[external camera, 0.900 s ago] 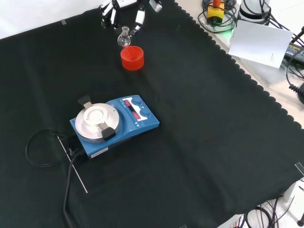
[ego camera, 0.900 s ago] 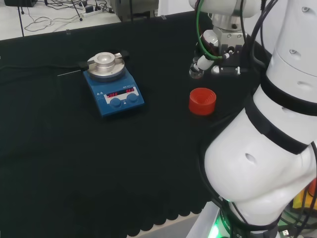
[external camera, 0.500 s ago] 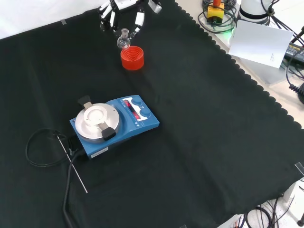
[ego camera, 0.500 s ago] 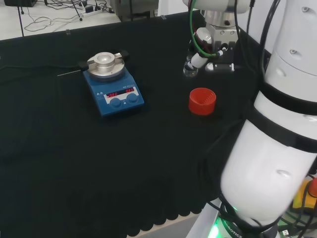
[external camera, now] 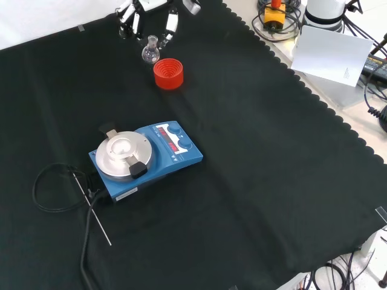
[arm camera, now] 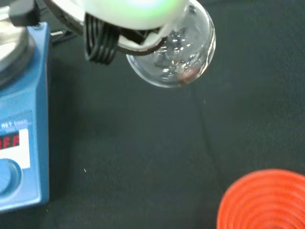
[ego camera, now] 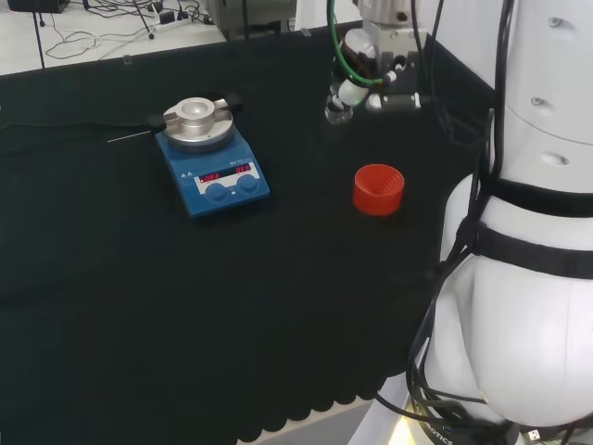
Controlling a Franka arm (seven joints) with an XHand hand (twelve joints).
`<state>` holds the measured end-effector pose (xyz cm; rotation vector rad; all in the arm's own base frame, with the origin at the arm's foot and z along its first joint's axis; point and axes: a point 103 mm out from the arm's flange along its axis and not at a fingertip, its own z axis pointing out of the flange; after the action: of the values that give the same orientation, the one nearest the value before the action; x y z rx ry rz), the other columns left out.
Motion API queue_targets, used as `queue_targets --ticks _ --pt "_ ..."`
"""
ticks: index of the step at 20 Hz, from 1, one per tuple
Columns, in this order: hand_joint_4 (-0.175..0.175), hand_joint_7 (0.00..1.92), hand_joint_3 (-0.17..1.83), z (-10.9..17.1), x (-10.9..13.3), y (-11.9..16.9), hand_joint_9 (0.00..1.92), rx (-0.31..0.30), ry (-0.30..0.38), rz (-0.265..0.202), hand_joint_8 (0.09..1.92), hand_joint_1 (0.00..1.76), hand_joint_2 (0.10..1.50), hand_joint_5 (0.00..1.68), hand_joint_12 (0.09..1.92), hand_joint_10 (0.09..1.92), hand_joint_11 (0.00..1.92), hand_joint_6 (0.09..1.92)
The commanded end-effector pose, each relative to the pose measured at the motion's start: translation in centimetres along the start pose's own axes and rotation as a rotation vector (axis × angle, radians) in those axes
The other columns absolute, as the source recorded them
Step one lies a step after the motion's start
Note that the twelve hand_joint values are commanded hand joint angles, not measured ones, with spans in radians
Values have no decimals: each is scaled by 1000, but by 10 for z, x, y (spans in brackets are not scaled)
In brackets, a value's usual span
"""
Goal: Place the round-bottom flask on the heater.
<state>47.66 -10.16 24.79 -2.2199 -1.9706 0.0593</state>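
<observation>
- The black and white robot hand (external camera: 148,12) has its fingers curled round the neck of the small clear glass round-bottom flask (external camera: 150,53), clamped on it.
- The flask hangs under the hand, up in the air, off the surface covered with black cloth (external camera: 260,151).
- The red ribbed ring stand (external camera: 168,73) sits empty on the cloth, just beside and below the hand.
- The blue heater with the round silver top plate (external camera: 144,157) is well apart from the hand, so the flask has a long way to ride.
- The glass is smooth and round. It could slip out of the fingers on the way, I think, and break on the cloth.
- In the wrist view the round bulb (arm camera: 172,52) pokes out below the fingers. If the hand goes too low, the bulb could bump the heater's edge (arm camera: 23,119) or the black clamp (external camera: 138,170) on the plate.
- The round bottom cannot stand by itself. If it misses the dip in the middle of the plate, it could tip and roll off when the fingers let go.
- A thin metal rod (external camera: 92,208) and a black cable (external camera: 51,187) lie past the heater, on the side away from the hand, so the hand should not go too far.
</observation>
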Motion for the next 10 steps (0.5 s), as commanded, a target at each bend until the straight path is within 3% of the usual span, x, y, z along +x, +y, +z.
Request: queue_targets --ticks 1,10 --pt "138 436 792 -38 52 58 616 54 -35 -47 701 1110 639 1165 1368 618 261 926" --pt "140 436 797 -42 79 69 616 56 -37 -104 701 1110 637 1166 1368 619 260 927"
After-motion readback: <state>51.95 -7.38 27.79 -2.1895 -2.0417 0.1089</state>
